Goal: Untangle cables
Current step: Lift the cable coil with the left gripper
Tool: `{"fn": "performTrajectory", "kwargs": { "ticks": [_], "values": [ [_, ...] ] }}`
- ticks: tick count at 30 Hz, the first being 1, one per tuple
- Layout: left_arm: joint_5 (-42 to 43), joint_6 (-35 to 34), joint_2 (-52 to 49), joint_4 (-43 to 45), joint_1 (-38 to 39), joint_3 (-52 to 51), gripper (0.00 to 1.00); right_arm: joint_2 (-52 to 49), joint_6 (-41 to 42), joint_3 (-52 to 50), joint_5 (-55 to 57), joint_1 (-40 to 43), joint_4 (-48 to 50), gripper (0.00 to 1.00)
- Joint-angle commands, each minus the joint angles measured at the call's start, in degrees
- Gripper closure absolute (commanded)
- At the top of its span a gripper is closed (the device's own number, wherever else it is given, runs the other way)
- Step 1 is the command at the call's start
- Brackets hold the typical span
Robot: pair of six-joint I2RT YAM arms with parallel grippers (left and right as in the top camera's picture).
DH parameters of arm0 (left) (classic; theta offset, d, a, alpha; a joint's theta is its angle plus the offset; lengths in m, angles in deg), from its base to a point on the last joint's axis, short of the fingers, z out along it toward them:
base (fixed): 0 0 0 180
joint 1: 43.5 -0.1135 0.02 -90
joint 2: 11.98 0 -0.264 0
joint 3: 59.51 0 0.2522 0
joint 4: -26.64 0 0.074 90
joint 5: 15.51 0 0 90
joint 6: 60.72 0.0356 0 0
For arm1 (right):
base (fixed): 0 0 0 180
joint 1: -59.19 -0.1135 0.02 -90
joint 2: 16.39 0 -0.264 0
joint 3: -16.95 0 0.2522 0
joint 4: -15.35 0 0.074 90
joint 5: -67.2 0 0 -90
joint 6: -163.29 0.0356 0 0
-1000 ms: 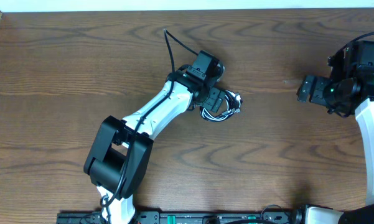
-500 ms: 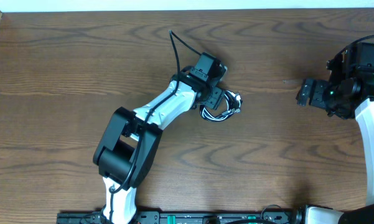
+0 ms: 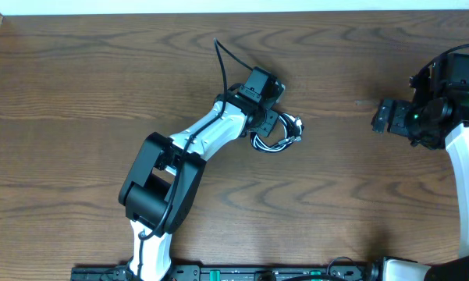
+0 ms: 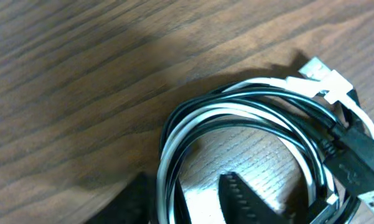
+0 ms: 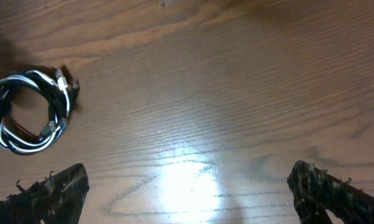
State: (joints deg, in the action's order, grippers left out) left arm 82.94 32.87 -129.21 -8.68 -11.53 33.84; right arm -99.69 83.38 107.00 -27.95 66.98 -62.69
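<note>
The cables lie as one small coil of black and white cords on the wooden table, slightly right of centre. In the left wrist view the cables fill the lower right of the frame, a white plug at the top right and a black plug at the right. My left gripper is down on the coil. Its jaws straddle the coil's left strands, with bare wood showing between the strands and the right finger. My right gripper hangs wide open far to the right, holding nothing; the cables show at its far left.
The left arm's own thick black cord arches up behind its wrist. The left arm's elbow stands over the front of the table. A light wall edge runs along the back.
The left arm's elbow has swung right and its wrist has settled slightly lower onto the coil. The coil and the right arm have not moved.
</note>
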Motion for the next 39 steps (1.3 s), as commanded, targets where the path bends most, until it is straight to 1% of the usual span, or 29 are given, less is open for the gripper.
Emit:
{"fn": "performTrajectory", "kwargs": {
  "ticks": [1, 3, 7, 12, 19, 20, 21, 22, 28, 35, 39],
  "values": [
    [-0.6, 1.1, -0.1, 0.0, -0.3, 0.5, 0.67, -0.1, 0.6, -0.3, 0.3, 0.0, 0.0, 0.01],
    [-0.6, 1.1, -0.1, 0.0, -0.3, 0.5, 0.67, -0.1, 0.6, -0.3, 0.3, 0.0, 0.0, 0.01],
    [-0.6, 1.1, -0.1, 0.0, -0.3, 0.5, 0.72, -0.1, 0.6, -0.3, 0.3, 0.0, -0.1, 0.01],
    [-0.6, 1.1, -0.1, -0.2, -0.3, 0.5, 0.75, -0.1, 0.6, -0.3, 0.3, 0.0, 0.0, 0.01],
    [-0.6, 1.1, -0.1, -0.7, -0.4, 0.5, 0.76, -0.1, 0.6, -0.3, 0.3, 0.0, 0.0, 0.01],
    [-0.6, 1.1, -0.1, -0.8, -0.4, 0.5, 0.78, -0.1, 0.6, -0.3, 0.3, 0.0, 0.0, 0.01],
    [-0.8, 1.1, -0.1, -0.8, -0.4, 0.5, 0.87, -0.1, 0.6, -0.3, 0.3, 0.0, 0.0, 0.01],
    [-1.4, 1.0, -0.1, -0.9, -0.4, 0.5, 0.92, -0.1, 0.6, -0.3, 0.3, 0.0, 0.0, 0.01],
    [-5.4, 1.1, -0.1, -2.6, -0.4, 0.5, 0.92, -0.1, 0.6, -0.3, 0.3, 0.0, -0.1, 0.01],
    [-5.5, 0.4, 0.5, -3.0, -0.4, 0.5, 0.92, -0.1, 0.6, -0.3, 0.3, 0.0, -0.1, 0.01],
    [-5.5, 0.4, 4.1, -3.0, -0.4, 0.5, 0.92, -0.1, 0.6, -0.3, 0.3, 0.0, 0.0, 0.01]
  ]
}}
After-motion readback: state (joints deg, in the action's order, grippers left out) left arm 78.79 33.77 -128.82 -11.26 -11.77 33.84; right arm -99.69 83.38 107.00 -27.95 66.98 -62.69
